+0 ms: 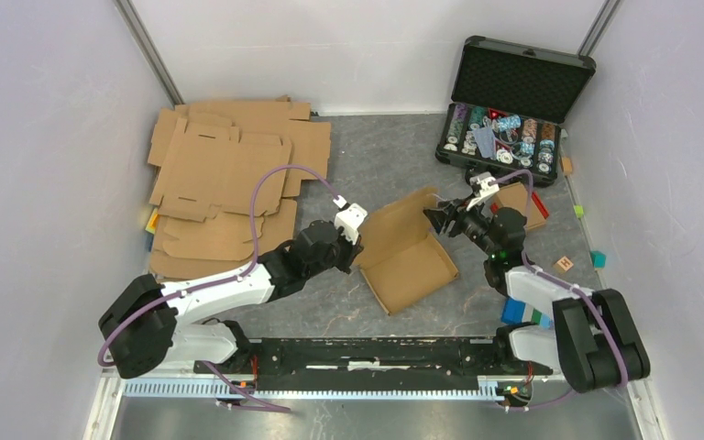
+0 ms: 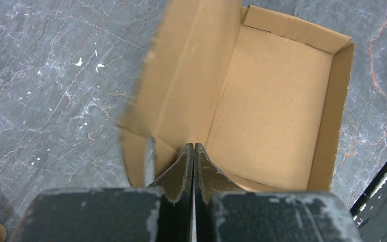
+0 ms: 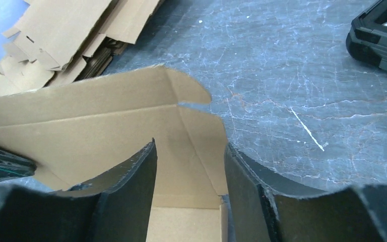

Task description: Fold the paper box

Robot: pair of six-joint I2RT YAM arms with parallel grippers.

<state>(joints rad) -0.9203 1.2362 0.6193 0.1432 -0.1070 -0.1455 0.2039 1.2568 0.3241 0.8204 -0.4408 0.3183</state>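
Brown cardboard at the middle of the tabletop [image 1: 376, 156]: the paper box [image 1: 412, 261] sits half made between my two arms, its shallow tray flat on the grey marbled surface, low walls standing on its other sides, its broad lid panel raised at a slant on the side toward the far left corner; my left gripper [image 1: 360, 252] is at the box from the left, its jaws pressed tight together with nothing visible between them, the tips up above the table at the left end of the raised panel; my right gripper [image 1: 436, 217] is on the right, jaws parted, set either side of the panel's end where a small rounded flap sticks out; whether they touch the cardboard I cannot tell; a heap of flat cardboard sheets [image 1: 229, 174] fills the far left corner; a black case [image 1: 518, 87], lid up and rows of chips inside, stands at the far right corner; a few small coloured blocks [image 1: 598, 259] lie along the right edge.
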